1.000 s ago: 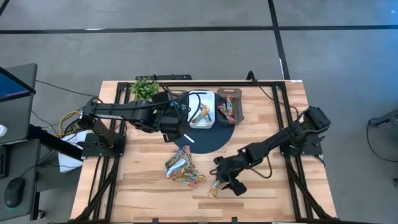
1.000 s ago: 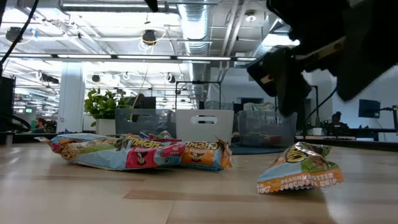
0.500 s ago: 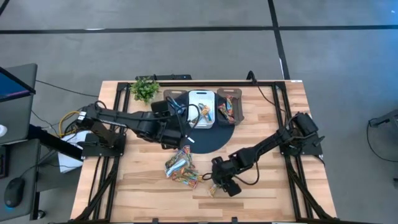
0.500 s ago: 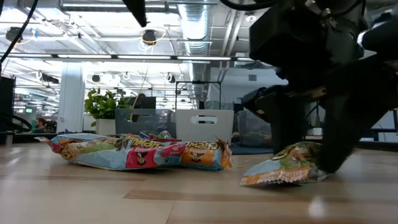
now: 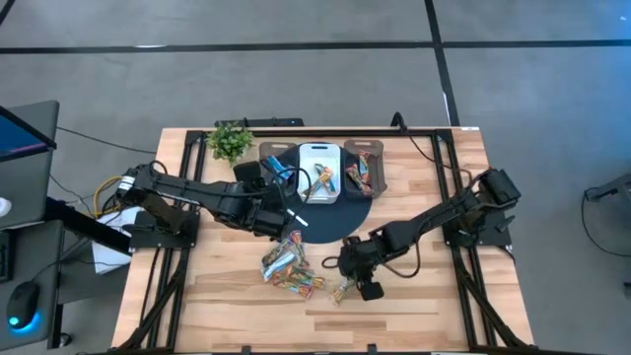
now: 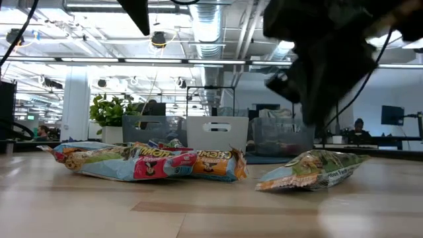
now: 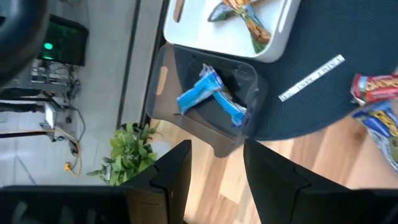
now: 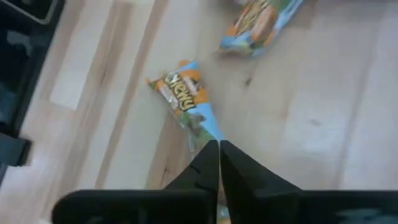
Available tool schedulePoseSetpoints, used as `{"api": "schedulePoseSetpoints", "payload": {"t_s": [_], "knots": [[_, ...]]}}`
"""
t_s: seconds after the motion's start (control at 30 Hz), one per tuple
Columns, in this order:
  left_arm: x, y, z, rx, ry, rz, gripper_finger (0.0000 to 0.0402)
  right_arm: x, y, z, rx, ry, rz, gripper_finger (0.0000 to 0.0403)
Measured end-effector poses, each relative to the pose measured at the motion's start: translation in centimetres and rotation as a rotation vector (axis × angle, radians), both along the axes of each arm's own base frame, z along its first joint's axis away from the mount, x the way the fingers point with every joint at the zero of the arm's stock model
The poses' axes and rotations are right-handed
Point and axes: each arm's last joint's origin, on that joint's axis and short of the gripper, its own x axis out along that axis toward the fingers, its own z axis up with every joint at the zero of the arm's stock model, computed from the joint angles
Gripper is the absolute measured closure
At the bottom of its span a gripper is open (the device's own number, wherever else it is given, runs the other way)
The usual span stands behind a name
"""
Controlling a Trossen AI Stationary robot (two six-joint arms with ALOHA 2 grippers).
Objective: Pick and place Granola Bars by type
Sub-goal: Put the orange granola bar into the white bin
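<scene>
The right gripper is held above a granola bar, its jaws pressed together on nothing, the bar stretching ahead of them on the table. The left gripper is hovering, jaws apart, a dark bin holding blue bars beyond them

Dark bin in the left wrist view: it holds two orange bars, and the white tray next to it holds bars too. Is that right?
Not quite. The left wrist view shows that the dark bin holds blue bars, not orange ones. The rest stands: the white tray next to it holds wrapped bars too.
</scene>
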Motion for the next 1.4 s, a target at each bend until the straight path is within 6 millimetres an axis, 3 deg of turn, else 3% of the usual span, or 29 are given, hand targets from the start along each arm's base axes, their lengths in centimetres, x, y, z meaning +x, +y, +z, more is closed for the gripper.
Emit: {"api": "schedulePoseSetpoints", "payload": {"t_s": [0.2,0.4,0.6,0.73,1.07,1.2,1.4], "knots": [[-0.2,0.0,-0.9,0.021,0.024,0.01,0.026,0.6,0.5,0.5,0.01,-0.102,0.057,0.034],[-0.4,-0.5,-1.3,0.024,0.02,0.013,0.026,0.7,1.9,-2.9,-0.029,-0.023,0.117,0.025],[-0.5,-0.9,-1.3,0.04,0.011,0.0,0.026,0.8,1.7,-5.2,-0.053,0.092,-0.014,0.0193],[-0.5,-0.9,-1.3,0.047,0.01,0.0,0.026,0.8,1.6,-5.0,-0.057,0.091,-0.024,0.0217],[-0.5,-0.9,-1.2,0.062,0.003,0.004,0.026,0.6,1.3,-4.7,-0.068,0.098,-0.038,0.0364],[-0.5,-0.8,-1.2,0.076,-0.009,0.011,0.026,0.6,1.2,-4.5,-0.05,0.105,-0.072,0.0381],[-0.5,-0.8,-1.2,0.081,-0.011,0.012,0.026,0.4,0.2,-3.4,-0.032,0.126,-0.148,0.037]]}}
